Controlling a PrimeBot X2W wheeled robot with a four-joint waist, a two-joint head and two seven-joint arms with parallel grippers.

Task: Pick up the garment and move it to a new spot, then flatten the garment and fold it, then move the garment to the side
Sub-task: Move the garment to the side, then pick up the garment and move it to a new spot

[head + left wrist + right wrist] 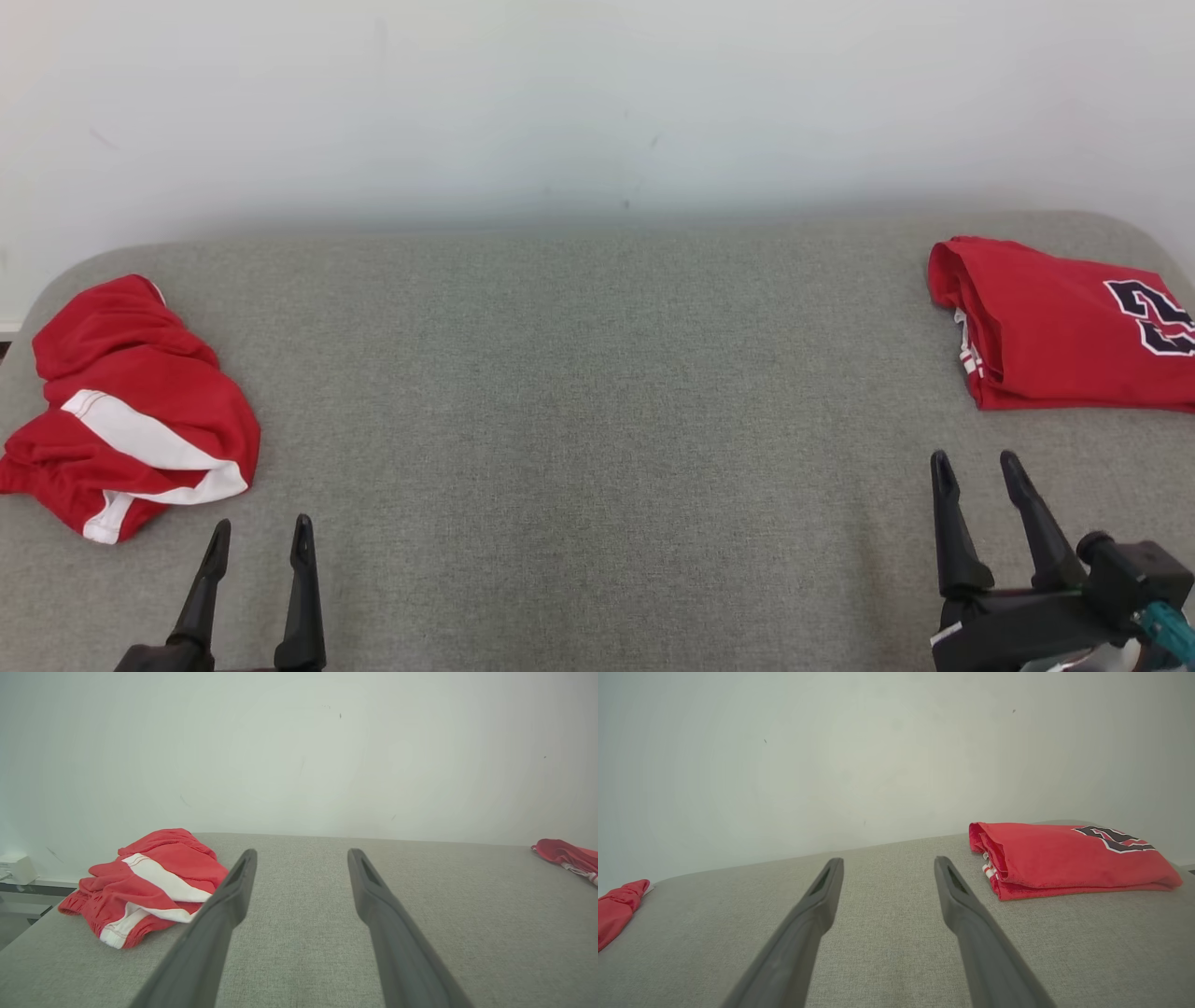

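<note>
Left claw (261,523) and right claw (974,457) hover spread and empty; the shorts (131,401) lie crumpled just ahead-left of the left claw. A shallow pinch could snag one layer, twisting them further.

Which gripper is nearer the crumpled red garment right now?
Left. The left gripper is close beside the crumpled garment, to its right; the right gripper is far across the grey surface, by the folded shirt.
</note>
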